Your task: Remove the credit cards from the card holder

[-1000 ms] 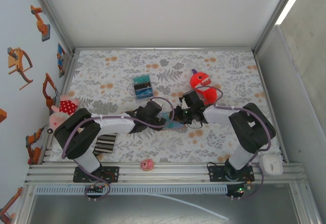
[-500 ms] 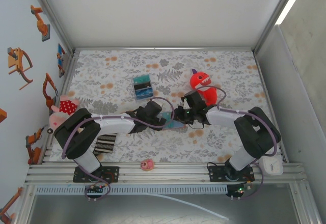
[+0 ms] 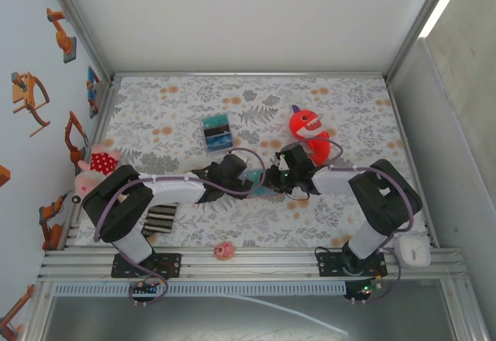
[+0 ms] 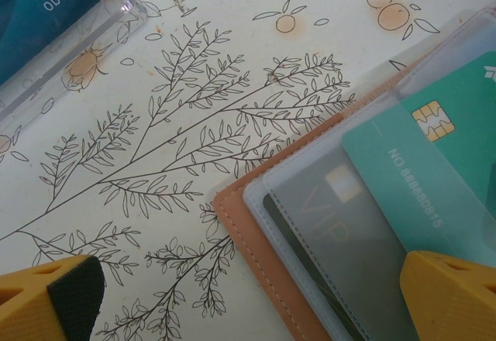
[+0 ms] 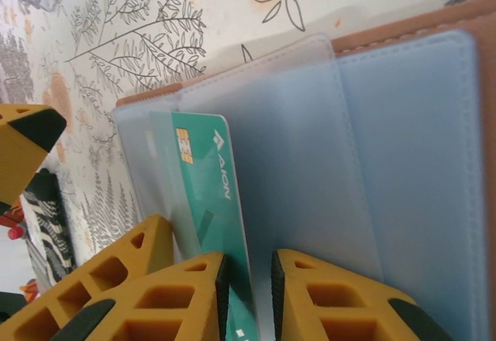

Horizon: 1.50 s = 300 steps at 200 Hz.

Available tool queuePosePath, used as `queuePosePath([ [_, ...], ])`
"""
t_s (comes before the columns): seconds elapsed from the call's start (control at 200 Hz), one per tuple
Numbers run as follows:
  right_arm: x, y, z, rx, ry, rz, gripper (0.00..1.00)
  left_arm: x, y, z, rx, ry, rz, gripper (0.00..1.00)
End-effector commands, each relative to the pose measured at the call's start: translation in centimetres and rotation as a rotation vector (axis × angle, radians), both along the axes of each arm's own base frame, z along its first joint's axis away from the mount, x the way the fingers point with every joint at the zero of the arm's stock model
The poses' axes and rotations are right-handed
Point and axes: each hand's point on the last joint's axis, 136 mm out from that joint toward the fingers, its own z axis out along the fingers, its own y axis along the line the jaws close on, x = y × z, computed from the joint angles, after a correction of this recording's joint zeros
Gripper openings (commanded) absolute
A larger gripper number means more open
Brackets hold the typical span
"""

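The card holder [image 3: 262, 187] lies open on the flowered cloth between both grippers, tan outside [image 4: 256, 240], with blue clear sleeves inside [image 5: 403, 163]. A green credit card [image 5: 205, 194] sticks partly out of a sleeve and shows its chip [image 4: 434, 163]. A grey VIP card [image 4: 333, 225] sits in the sleeve beneath. My right gripper [image 5: 248, 294] straddles the green card's end with its jaws narrowly apart: the card lies against the left pad and a gap shows at the right pad. My left gripper [image 4: 248, 302] is wide open, one finger [image 4: 453, 294] on the holder and the other [image 4: 50, 298] over the cloth.
A teal-black-blue striped block in a clear case [image 3: 215, 132] stands behind the grippers, its corner [image 4: 46, 15] close to my left gripper. A red plush [image 3: 308, 128] sits just behind the right wrist. A pink toy [image 3: 224, 249] and a zebra-striped piece [image 3: 160, 218] lie near the front edge.
The right gripper has shifted slightly down and left onto the holder, and its jaws have narrowed a little around the green card. The left arm has not moved.
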Motion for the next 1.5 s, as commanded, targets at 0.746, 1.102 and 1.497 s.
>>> queuePosePath([
  [0.746, 0.4, -2.6, 1.6, -0.198, -0.102, 0.030, 0.01, -0.2, 1.2, 1.0, 0.045, -0.013, 0.027, 0.99],
  [1.102, 0.9, -2.6, 5.2, -0.217, -0.237, 0.113, 0.00, 0.6, 1.4, 6.8, -0.040, -0.110, 0.056, 0.97],
  [1.497, 1.4, -0.6, 12.0, -0.054, -0.469, 0.185, 0.00, 1.6, 3.4, 14.5, -0.291, -0.196, 0.188, 0.97],
])
